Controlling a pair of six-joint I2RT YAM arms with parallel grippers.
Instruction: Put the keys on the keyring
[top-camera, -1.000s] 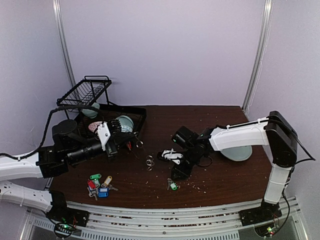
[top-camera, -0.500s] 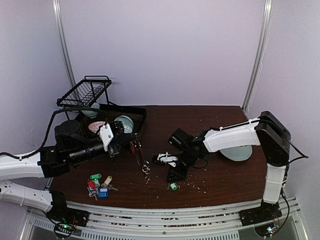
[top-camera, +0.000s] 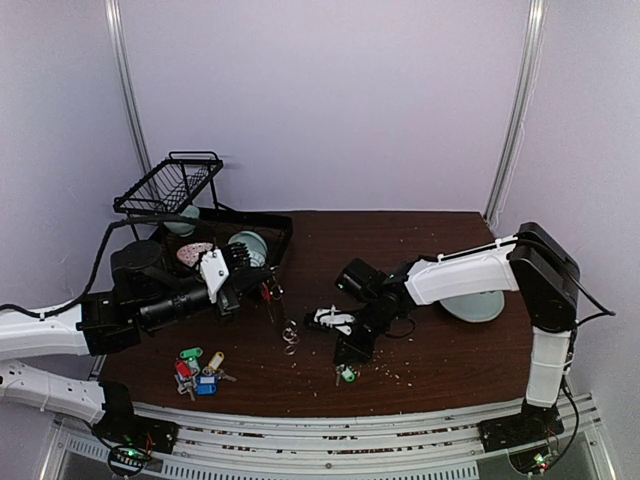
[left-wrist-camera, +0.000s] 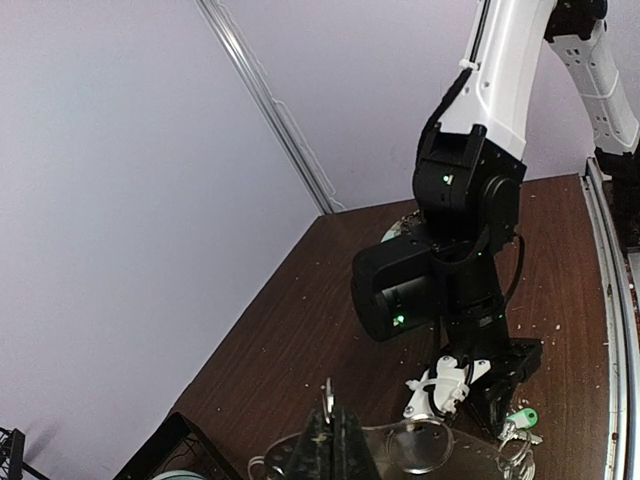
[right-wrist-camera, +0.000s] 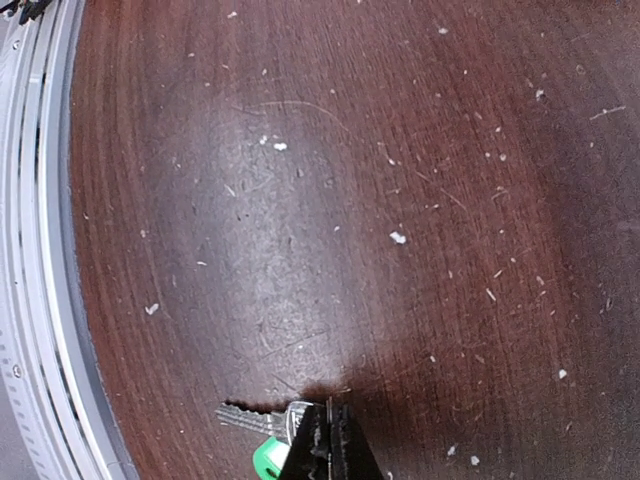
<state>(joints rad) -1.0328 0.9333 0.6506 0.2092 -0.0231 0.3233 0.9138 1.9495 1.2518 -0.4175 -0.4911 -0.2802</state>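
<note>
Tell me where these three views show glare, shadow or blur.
Top external view: soft, even light, no glare, but the keys are too small for detail. Right wrist view: a pale glare patch on the table, a dark shadow by the green-tagged key. Left wrist view: the keyring, close to the lens, looks blurred; the right arm is sharp.

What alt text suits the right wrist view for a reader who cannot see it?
The shut right claw, at the bottom edge, seems to pinch the head of a green-tagged silver key lying on a dark wooden table. Pale specks dot the wood; a grey rail edges the left.
</note>
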